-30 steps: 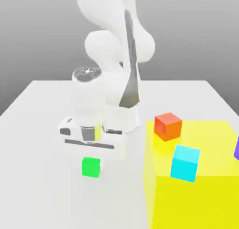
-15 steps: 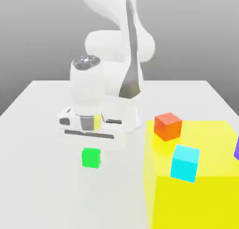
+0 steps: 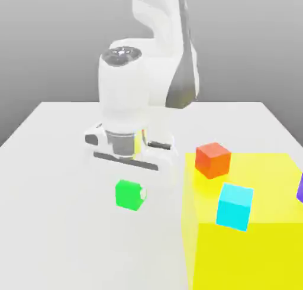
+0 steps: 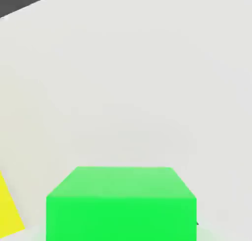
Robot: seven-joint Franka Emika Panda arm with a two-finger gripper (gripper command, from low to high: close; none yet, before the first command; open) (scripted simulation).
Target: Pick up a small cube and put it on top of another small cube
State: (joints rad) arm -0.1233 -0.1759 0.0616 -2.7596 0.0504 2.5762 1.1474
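The small cube, bright green with plain faces, hangs a little above the white table, directly under the white hand. My gripper is shut on it, and its pale fingers are hard to tell apart from the table behind. In the hand view the green cube sits close up with bare table beyond it. An orange-red cube and a cyan cube rest on the big yellow block to the exterior view's right of the held cube.
The big yellow block takes up the table's near corner on the exterior view's right; its edge also appears in the hand view. A purple object peeks in at that side's frame edge. The arm's white body rises behind the hand.
The hand has risen and shifted toward the exterior view's right, carrying the green cube up off the table with it.
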